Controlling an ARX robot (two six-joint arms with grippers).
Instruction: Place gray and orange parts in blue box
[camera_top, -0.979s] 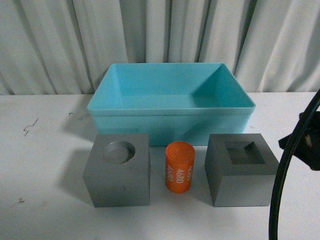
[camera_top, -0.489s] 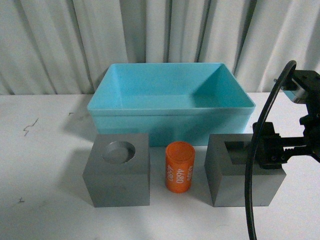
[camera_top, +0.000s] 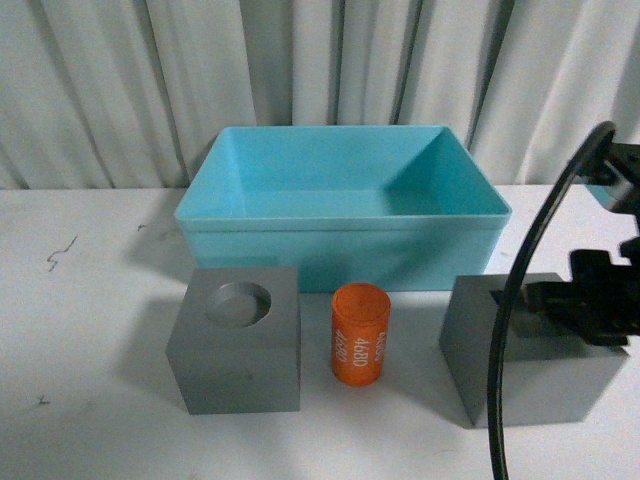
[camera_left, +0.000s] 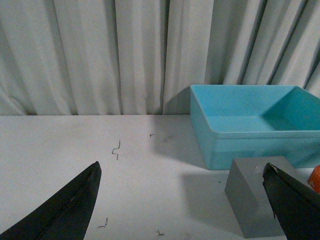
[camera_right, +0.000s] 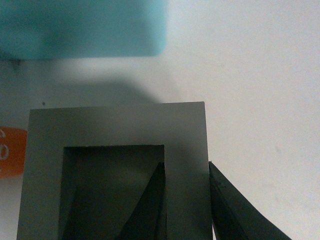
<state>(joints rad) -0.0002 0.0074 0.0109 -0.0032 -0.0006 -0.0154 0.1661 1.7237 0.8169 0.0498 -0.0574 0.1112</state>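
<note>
With right gripper (camera_right: 186, 170) clenched on one wall of the square-recess gray cube (camera_top: 470, 345), liable to swing, slip free, hit the blue box (camera_top: 340, 250).

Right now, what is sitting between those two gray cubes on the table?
The orange cylinder stands upright between the round-recess cube and the square-recess cube, touching neither. The front view shows it.

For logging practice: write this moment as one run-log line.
right hand: clamps square-recess cube wall | left hand: open | round-recess cube, orange cylinder: outside box | blue box: empty
</note>
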